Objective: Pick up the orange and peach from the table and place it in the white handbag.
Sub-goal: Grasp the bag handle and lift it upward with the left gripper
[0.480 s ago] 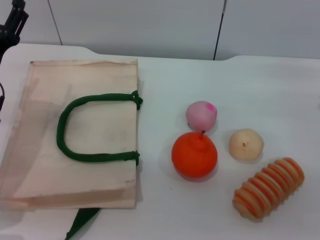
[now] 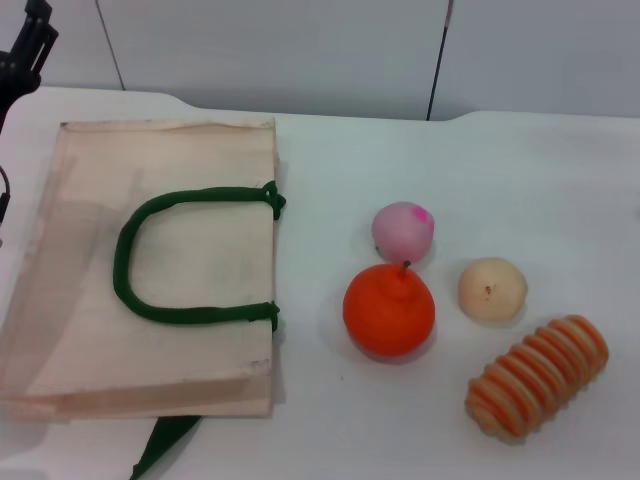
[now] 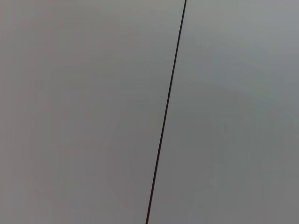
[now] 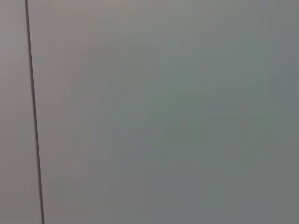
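Note:
The orange (image 2: 389, 310) sits on the white table right of the bag, with its dark stem up. The peach (image 2: 403, 231) lies just behind it, nearly touching, magenta spot on top. The white handbag (image 2: 80, 300) lies flat at the left, its dark green loop handle (image 2: 150, 262) on top and another green strap (image 2: 163, 445) sticking out at its near edge. My left gripper (image 2: 22, 50) shows only as a dark part at the far left top corner, well away from the fruit. My right gripper is out of view. Both wrist views show only a grey wall.
A pale tan round fruit (image 2: 492, 290) lies right of the orange. A ridged orange-and-tan striped oblong piece (image 2: 537, 377) lies at the near right. The table's far edge (image 2: 400, 118) meets a grey panelled wall.

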You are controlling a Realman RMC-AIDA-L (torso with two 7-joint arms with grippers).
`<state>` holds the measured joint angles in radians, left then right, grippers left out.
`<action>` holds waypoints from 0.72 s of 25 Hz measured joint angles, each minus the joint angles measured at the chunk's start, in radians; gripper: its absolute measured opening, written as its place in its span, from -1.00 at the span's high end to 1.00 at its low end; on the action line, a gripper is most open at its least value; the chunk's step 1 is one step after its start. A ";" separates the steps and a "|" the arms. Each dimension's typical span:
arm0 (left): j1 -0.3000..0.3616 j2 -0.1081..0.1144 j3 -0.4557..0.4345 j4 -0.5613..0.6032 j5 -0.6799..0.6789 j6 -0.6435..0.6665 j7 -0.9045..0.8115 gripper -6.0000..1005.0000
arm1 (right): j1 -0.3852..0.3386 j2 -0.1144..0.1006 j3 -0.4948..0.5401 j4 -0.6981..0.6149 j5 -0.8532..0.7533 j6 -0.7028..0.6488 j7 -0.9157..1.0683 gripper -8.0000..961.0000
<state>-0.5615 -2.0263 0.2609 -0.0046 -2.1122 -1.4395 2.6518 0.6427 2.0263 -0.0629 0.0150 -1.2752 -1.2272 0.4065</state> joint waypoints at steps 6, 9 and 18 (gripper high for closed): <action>-0.004 0.001 0.009 -0.001 0.008 0.012 -0.005 -0.74 | -0.002 0.000 0.000 0.004 0.000 -0.002 0.000 -0.77; -0.012 -0.002 0.011 -0.005 0.016 0.036 -0.003 -0.74 | -0.004 0.000 -0.005 0.006 -0.004 -0.005 0.004 -0.77; -0.022 0.002 0.015 -0.003 0.082 0.100 -0.100 -0.74 | -0.016 -0.004 -0.228 -0.118 -0.009 -0.012 0.241 -0.77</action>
<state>-0.5837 -2.0246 0.2754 -0.0077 -2.0306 -1.3397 2.5521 0.6265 2.0221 -0.2912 -0.1026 -1.2840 -1.2396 0.6474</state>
